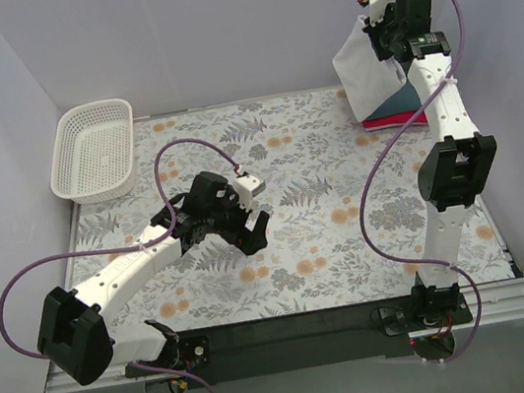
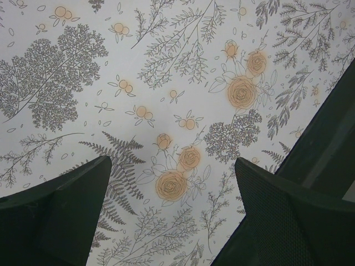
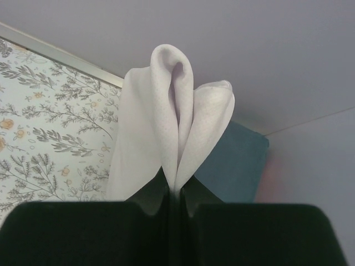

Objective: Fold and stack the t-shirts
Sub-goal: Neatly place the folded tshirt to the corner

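As my right claw (image 3: pixel 176 193) pinches the limp white cloth t-shirt (image 3: pixel 166 122) above the folded teal-and-red shirt stack (image 3: pixel 236 160), my spread left claw (image 2: pixel 172 162) hovers far off.

Left gripper (image 2: pixel 173 162) above floral table cloth (image 2: pixel 138 61) — dark fingers (image 2: pixel 61 221) spread wide, only cloth showing between them. Print: orange roses, grey ferns, leafy sprigs on white. Dark strip (image 2: pixel 327 138) at right edge — can't tell what.
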You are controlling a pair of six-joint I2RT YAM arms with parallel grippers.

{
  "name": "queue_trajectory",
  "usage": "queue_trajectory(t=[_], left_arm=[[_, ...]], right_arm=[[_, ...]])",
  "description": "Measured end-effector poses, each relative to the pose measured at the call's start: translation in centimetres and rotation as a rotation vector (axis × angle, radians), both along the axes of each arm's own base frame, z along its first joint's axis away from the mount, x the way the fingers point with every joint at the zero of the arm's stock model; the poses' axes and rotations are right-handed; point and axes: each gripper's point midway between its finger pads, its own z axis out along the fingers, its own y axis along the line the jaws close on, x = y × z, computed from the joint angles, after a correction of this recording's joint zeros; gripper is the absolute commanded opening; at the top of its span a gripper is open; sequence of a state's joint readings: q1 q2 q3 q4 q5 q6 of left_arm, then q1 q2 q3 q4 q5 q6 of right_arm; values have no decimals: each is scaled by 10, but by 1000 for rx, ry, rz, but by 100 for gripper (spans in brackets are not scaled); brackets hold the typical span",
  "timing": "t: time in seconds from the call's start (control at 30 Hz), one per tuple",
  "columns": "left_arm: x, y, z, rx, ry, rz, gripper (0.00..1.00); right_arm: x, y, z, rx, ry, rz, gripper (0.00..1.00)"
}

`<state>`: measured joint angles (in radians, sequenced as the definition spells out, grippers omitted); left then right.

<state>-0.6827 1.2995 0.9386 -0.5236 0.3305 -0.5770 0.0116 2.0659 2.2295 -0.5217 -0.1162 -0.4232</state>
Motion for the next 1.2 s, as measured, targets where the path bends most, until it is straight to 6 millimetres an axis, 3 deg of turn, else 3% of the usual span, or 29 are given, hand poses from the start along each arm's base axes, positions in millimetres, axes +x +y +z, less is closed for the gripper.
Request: queue_trajectory(t=[0.2,0.53,0.7,1.2], left_arm=[[0,0,-1,5,7,1,94],[0,-1,-4,22,32,-1,95],[0,-2,-12,42,64,-1,95],[1,-5,-17,49,88,-6,95]], right_arm=[[6,-24,-14,-2,19,-25,1],[28,-71,-52,-33,40,-65,1],[36,-86,-56,-52,19,-71,1],[63,-108,-80,-142,-34,-53,1]])
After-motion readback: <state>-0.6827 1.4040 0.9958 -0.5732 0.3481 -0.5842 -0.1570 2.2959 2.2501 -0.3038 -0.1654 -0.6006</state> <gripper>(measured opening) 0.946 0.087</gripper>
